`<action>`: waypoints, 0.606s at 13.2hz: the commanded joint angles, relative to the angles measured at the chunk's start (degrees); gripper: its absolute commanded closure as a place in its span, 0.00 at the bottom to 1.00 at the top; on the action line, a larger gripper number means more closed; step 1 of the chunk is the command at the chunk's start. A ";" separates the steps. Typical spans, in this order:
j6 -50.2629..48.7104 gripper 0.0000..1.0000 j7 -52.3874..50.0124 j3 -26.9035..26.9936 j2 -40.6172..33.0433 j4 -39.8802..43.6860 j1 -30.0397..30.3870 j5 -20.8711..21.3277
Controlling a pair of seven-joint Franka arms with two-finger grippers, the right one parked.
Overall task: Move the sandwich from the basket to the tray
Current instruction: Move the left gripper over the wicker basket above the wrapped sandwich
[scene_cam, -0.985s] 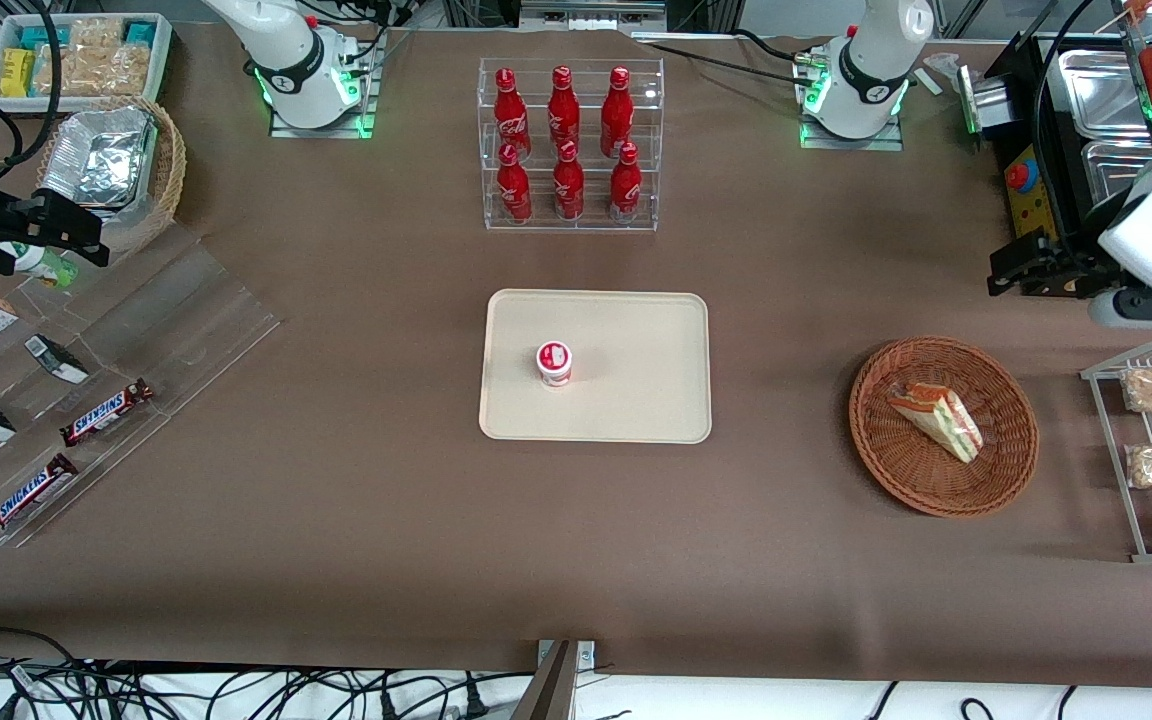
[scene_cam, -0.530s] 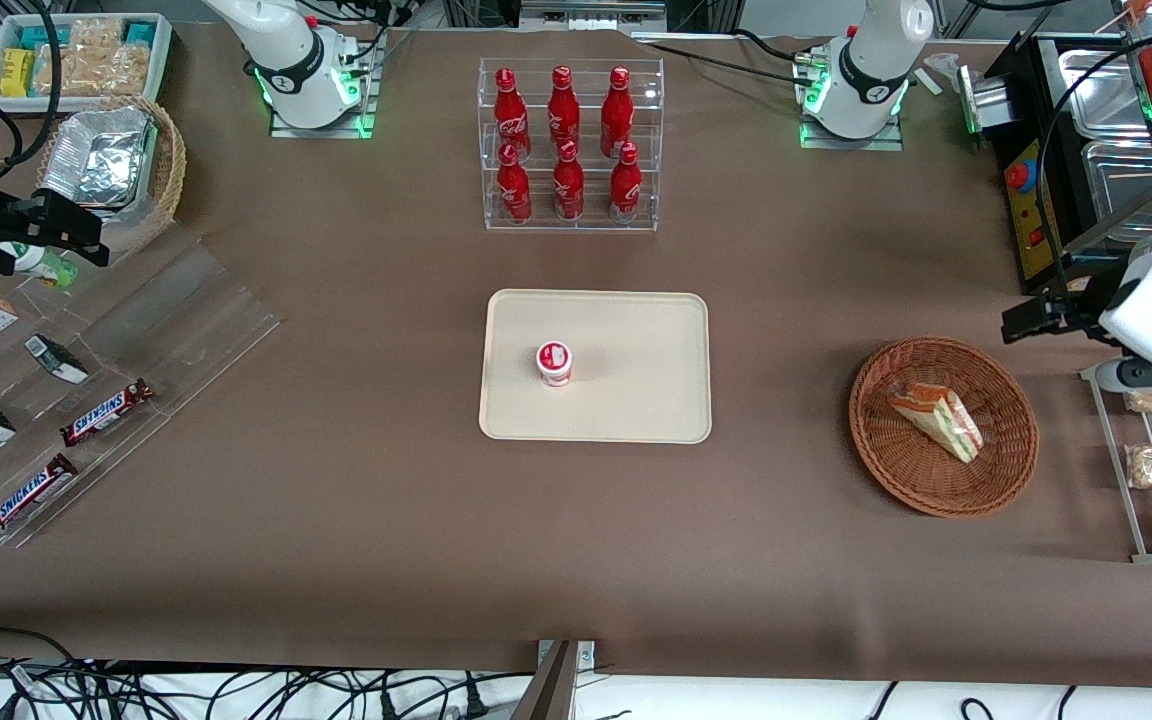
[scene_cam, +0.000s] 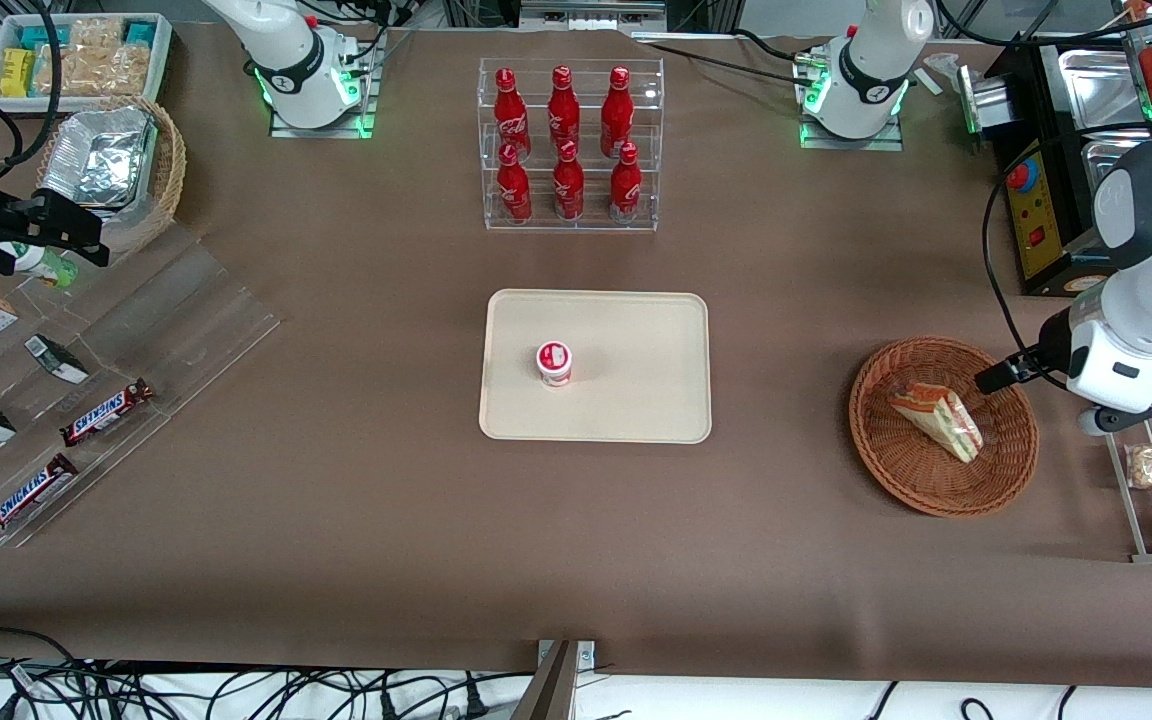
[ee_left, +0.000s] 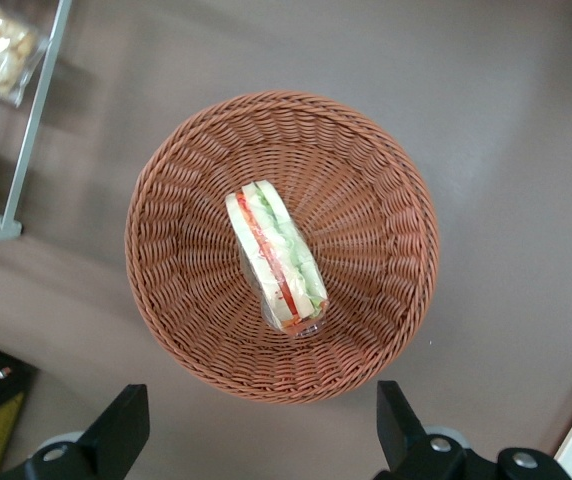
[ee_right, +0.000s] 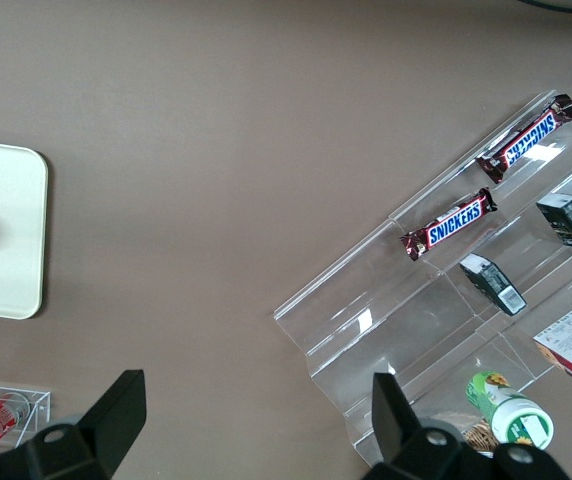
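Brown counter (scene_cam: 336,520): wrapped triangular sandwich (scene_cam: 935,420) lies in round reddish-brown wicker basket (scene_cam: 896,470). Gripper (ee_left: 256,440) hovers above basket, jaws open. Cream rectangular plastic tray (scene_cam: 636,400) well apart from basket.

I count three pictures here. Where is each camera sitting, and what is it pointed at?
Front view: mounted high, facing both arm bases, looking down on the table; the tray, basket and gripper show.
Left wrist view: on the working arm, looking straight down at the sandwich in the basket, between its open fingers.
Right wrist view: on the parked arm, looking down at Snickers bars.
Shared: front and left wrist views both show basket and sandwich.
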 commanded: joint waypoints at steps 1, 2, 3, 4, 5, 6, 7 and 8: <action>2.09 0.00 -4.72 -0.30 -1.01 -2.18 0.06 0.99; 4.27 0.00 -5.51 -0.21 -1.01 -3.49 0.14 0.99; 6.56 0.00 -6.56 -0.21 -0.84 -4.63 0.23 0.99; 8.23 0.00 -7.88 -0.12 0.12 -5.16 0.49 0.99; 9.82 0.00 -10.15 -0.21 1.26 -5.17 0.49 0.99; 11.05 0.00 -12.70 -0.12 2.58 -5.17 0.49 1.08; 12.20 0.00 -14.72 -0.12 3.81 -5.17 0.41 1.08; 13.51 0.00 -16.05 -0.12 4.96 -5.17 0.41 1.16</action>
